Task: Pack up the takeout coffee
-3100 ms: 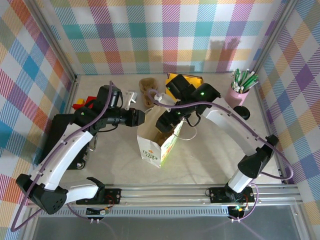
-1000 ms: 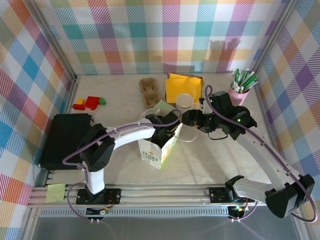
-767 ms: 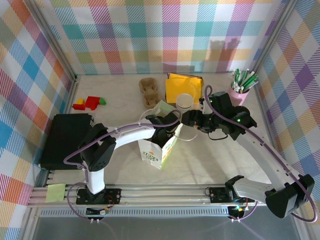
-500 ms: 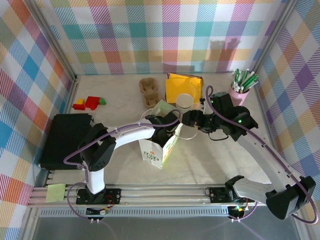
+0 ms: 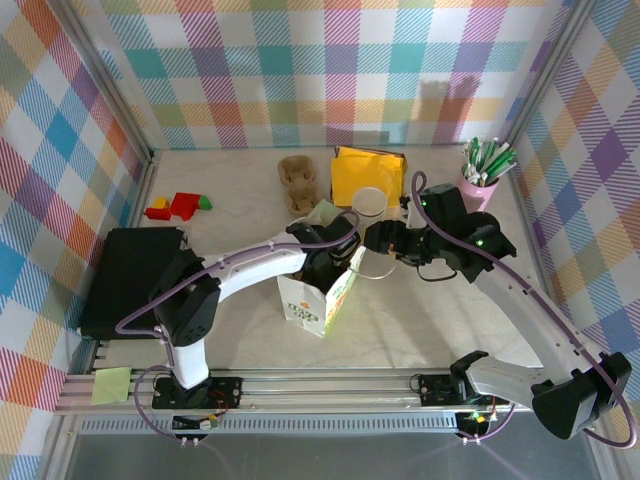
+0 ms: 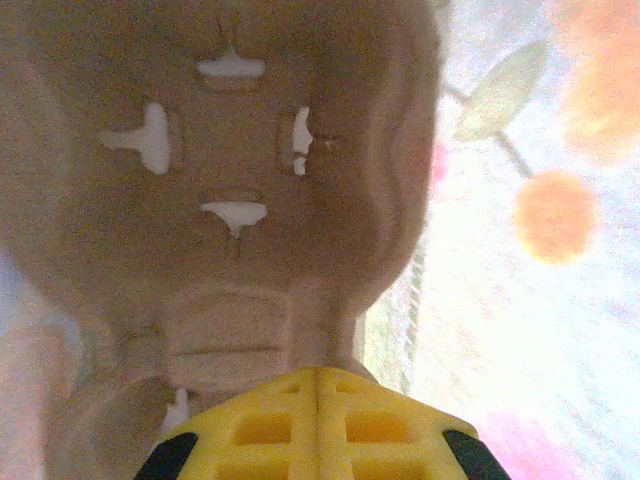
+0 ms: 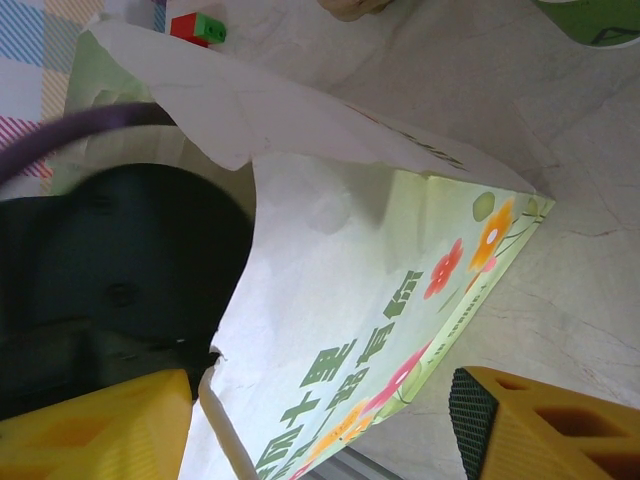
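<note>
The takeout coffee with its black lid is hidden. A white paper bag with flower print stands open mid-table. My left arm reaches down into it. In the left wrist view, my left gripper has its yellow fingers pressed together, shut, with the tips right at a brown pulp cup carrier lying in the bag. My right gripper is at the bag's right rim. It is open wide, with the bag's printed wall between its fingers.
A second pulp carrier, a stack of lidless cups and a yellow packet lie behind the bag. A pink cup of sticks stands back right. Coloured blocks and a black box are on the left.
Three seconds ago the left gripper was outside the bag and the right one over its mouth. Since then the left arm has gone into the bag; now it is moving fast.
</note>
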`<state>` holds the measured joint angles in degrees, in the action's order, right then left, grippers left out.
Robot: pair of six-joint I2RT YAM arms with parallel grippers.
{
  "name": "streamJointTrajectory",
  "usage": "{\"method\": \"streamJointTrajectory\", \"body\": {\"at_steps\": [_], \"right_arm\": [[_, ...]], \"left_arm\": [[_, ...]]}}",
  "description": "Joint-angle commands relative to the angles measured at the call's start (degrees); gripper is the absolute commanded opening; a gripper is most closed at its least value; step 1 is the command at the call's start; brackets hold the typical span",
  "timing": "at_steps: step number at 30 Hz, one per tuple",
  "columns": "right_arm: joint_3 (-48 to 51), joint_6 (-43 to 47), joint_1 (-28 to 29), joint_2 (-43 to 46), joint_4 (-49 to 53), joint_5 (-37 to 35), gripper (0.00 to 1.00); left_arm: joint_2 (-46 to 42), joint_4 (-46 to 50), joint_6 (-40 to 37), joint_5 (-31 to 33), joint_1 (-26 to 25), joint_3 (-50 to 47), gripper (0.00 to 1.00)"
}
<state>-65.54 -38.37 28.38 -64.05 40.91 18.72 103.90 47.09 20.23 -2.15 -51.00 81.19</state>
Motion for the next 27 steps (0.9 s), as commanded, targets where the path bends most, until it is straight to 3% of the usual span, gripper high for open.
{"method": "streamJointTrajectory", "body": {"at_steps": [1,13,22,27], "right_arm": [[0.6,0.1,-0.2,0.9,-1.3,0.7,0.7],[-0.6,-0.8,-0.2,1.2,-1.0,0.0,0.74],[-1.6,-3.9,-0.2,-0.9,-3.9,0.3,0.78],[-3.3,-5.8,1.3,-4.3,-5.4,1.5,0.73]], "left_arm": [[-4.3,4.8,1.9,3.7,-0.5,3.5,0.03],[-10.7,10.7,2.5,8.8,-1.2,13.1,0.05],[-16.2,12.8,2.4,9.2,-1.2,19.2,0.18],[-20.7,15.0,2.0,13.2,-1.2,22.8,0.23]]}}
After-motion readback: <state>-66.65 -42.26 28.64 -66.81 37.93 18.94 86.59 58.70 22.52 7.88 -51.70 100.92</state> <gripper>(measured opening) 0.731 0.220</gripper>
